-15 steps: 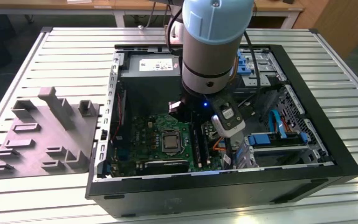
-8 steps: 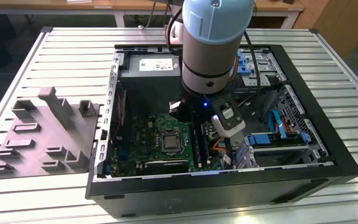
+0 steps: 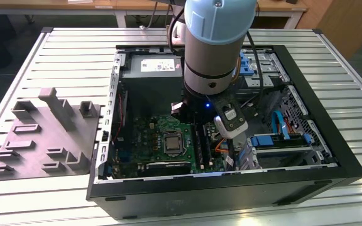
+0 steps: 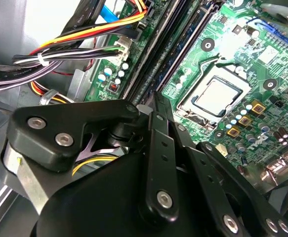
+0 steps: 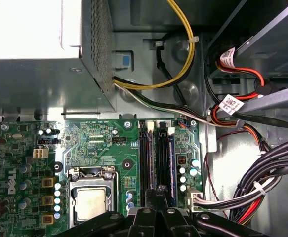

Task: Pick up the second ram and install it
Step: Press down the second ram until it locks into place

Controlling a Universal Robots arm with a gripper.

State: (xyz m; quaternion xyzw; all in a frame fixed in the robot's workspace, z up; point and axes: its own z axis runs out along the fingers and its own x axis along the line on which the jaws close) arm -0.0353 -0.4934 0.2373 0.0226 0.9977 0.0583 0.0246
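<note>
Gripper [image 5: 159, 191] low in the first wrist view's frame, fingers pinched on the second ram [image 5: 159, 188] edge-on over the motherboard [image 5: 99, 136] slots; open computer case [image 3: 332, 155] mid-frame in the exterior view.

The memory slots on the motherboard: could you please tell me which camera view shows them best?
The first wrist view: the memory slots run straight up the board there, seen along most of their length above the hand. The second wrist view shows them slanted and partly behind the hand's linkage. The exterior view shows them small, beside the arm.
</note>
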